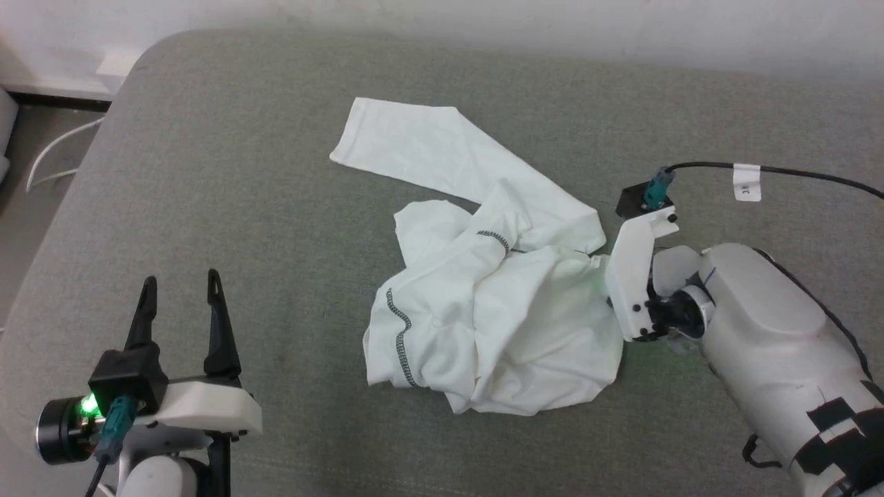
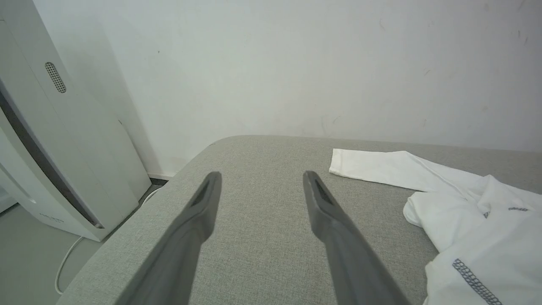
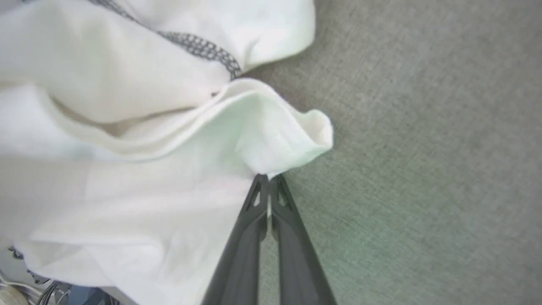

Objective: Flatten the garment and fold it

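Operator: Where is the garment (image 1: 497, 304) found?

Observer: It is seen crumpled in a heap near the middle of the grey padded surface (image 1: 242, 172), slightly right of centre. One sleeve (image 1: 414, 148) is laid out flat toward the far left, with its cuff as the farthest part. Dark zigzag seam lines (image 1: 399, 331) are shown on the near left of the heap and again across its middle.

Operator: How is the right gripper (image 3: 267, 180) set?

Observer: Its two dark fingers are pressed together, and a raised fold at the right edge of the garment is pinched between the tips. In the head view the cloth is gathered into small puckers at that spot, and the fingers are hidden under the white wrist mount (image 1: 632, 276). A black cable (image 1: 794, 171) with a white tag (image 1: 747, 183) is carried off to the right from that wrist.

Operator: And the left gripper (image 1: 181, 277)?

Observer: It is held at the near left, well apart from the garment, with its fingers spread and nothing between them. Bare grey surface is seen beyond the tips.

Operator: What else is seen?

Observer: A pale wall (image 2: 296, 63) is seen behind the far edge of the surface. A white unit (image 2: 63, 148) with a small oval grille is placed past the left edge, and a white cord (image 2: 63, 262) is laid beside it.
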Available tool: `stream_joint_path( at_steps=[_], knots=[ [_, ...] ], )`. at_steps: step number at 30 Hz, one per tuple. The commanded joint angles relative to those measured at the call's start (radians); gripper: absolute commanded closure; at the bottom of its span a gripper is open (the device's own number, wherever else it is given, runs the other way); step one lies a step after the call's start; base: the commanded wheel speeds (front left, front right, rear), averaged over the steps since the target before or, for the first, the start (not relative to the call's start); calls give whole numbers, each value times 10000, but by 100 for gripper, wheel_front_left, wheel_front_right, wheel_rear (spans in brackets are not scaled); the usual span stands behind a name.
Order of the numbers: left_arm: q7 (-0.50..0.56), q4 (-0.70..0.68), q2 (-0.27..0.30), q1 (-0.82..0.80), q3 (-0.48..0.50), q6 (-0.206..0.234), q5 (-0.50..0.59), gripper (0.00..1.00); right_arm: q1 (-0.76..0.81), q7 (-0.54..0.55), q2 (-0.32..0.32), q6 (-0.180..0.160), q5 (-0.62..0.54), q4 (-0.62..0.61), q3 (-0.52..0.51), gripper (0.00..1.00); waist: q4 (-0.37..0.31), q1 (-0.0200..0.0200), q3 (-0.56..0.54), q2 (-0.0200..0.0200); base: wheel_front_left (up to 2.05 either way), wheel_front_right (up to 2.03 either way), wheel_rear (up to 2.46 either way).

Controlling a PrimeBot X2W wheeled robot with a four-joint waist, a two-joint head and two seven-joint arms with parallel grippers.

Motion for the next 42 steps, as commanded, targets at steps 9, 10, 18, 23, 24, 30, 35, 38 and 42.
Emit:
stream_joint_path(
  at_steps=[9, 10, 18, 23, 24, 30, 35, 38, 42],
  knots=[
    [447, -116, 272, 551, 33, 143, -42, 0, 34, -3313, -724, -11, -29, -1161, 238, 100, -877, 0, -1150, 0, 0, 0, 0],
    [535, -160, 299, 668, 39, 162, -47, 0, 40, -3590, -854, -11, -62, -1257, 205, 100, -1013, 0, -1254, 0, 0, 0, 0],
    [1197, -715, 431, 1378, -22, 316, -21, 0, 969, -5047, -2233, -11, -1055, -1240, -877, 100, -1897, 0, -1835, 0, 0, 0, 0],
    [1421, -1012, 425, 1742, 24, 408, -136, 0, 2394, -5870, -2795, -11, -2291, -401, -2800, 100, -2162, 0, -1980, 0, 0, 0, 0],
    [1440, -1071, 436, 1795, 48, 431, -150, 0, 2685, -6059, -2817, -11, -2599, -150, -3296, 100, -2210, 0, -1979, 0, 0, 0, 0],
    [1590, -1230, 519, 2052, 84, 520, -157, 0, 4130, -7169, -2434, -11, -4837, 1352, -6222, 79, -2346, 0, -2075, 0, 0, 0, 0],
    [1702, -1287, 559, 2179, 77, 593, -149, 0, 4793, -8175, -1530, -11, -6652, 816, -8397, 0, -2382, 0, -2203, 0, 0, 0, 0],
    [1801, -1317, 618, 2213, 31, 612, -95, 0, 5036, -8640, -394, -11, -7190, -475, -9819, 0, -2379, 0, -2251, 0, 0, 0, 0],
    [1859, -1380, 603, 2190, 14, 614, -174, 0, 5201, -8039, 839, -11, -7703, -2128, -9969, 0, -2335, 0, -2259, 0, 0, 0, 0]
  ],
)
